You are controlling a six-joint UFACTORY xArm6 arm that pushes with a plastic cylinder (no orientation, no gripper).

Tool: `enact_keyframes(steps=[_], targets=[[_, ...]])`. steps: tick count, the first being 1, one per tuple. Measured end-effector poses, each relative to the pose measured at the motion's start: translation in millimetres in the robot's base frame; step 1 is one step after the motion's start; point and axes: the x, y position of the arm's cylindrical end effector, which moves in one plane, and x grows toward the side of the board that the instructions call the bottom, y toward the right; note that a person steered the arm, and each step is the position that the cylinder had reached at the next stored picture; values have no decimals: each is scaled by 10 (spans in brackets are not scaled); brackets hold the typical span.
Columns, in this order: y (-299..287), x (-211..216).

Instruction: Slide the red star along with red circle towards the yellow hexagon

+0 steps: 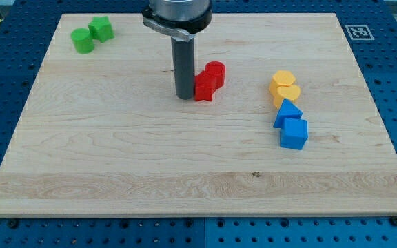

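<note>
The red star [204,87] lies near the board's middle top, touching the red circle [215,72] just up and right of it. My tip [185,96] stands right against the red star's left side. The yellow hexagon [282,80] sits to the view's right of the red pair, with a gap of bare wood between. A yellow heart-like block [287,93] touches it from below.
A blue triangle [287,114] and a blue cube [294,133] stand in a line below the yellow blocks. Two green blocks [83,40] [101,29] sit at the top left. The wooden board [185,172] has edges on all sides.
</note>
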Motion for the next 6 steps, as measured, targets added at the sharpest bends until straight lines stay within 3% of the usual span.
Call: enact_keyframes(steps=[6], targets=[[775, -329]])
